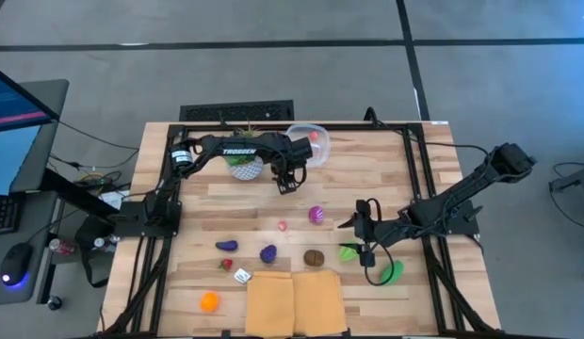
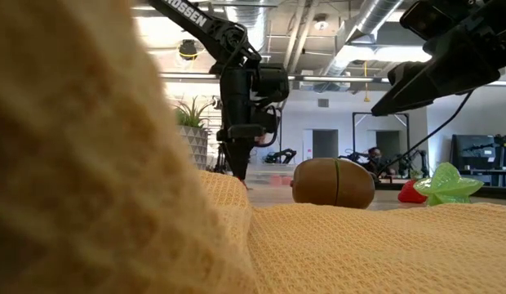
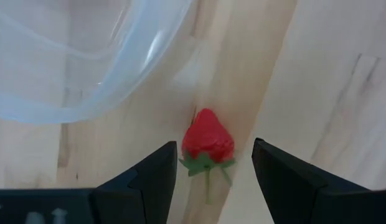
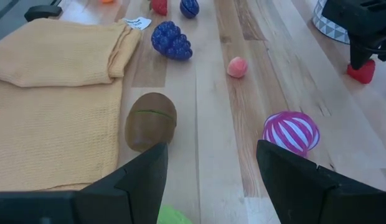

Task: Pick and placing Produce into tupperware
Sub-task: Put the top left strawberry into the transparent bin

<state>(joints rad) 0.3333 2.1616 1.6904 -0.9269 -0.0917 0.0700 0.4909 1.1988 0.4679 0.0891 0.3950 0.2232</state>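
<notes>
Straddling the strawberry (image 3: 207, 142) with my left claw (image 3: 213, 163) open and empty; closing off-centre could squirt it sideways across the surface (image 1: 386, 179) from the tupperware (image 3: 87, 56) at eleven o'clock.

Grey floor (image 1: 480, 85); monitor (image 1: 14, 122) beside table; exposed ceiling ducts (image 2: 375, 24) overhead.

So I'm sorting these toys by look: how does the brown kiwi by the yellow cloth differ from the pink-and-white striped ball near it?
The kiwi is dull brown with one thin green line around it; the striped ball is bright magenta with white stripes. The kiwi is egg-shaped and looks somewhat larger; the ball is round. The kiwi lies against the yellow cloth; the ball sits on bare wood. Both lie loose on the table, outside any claw.
</notes>
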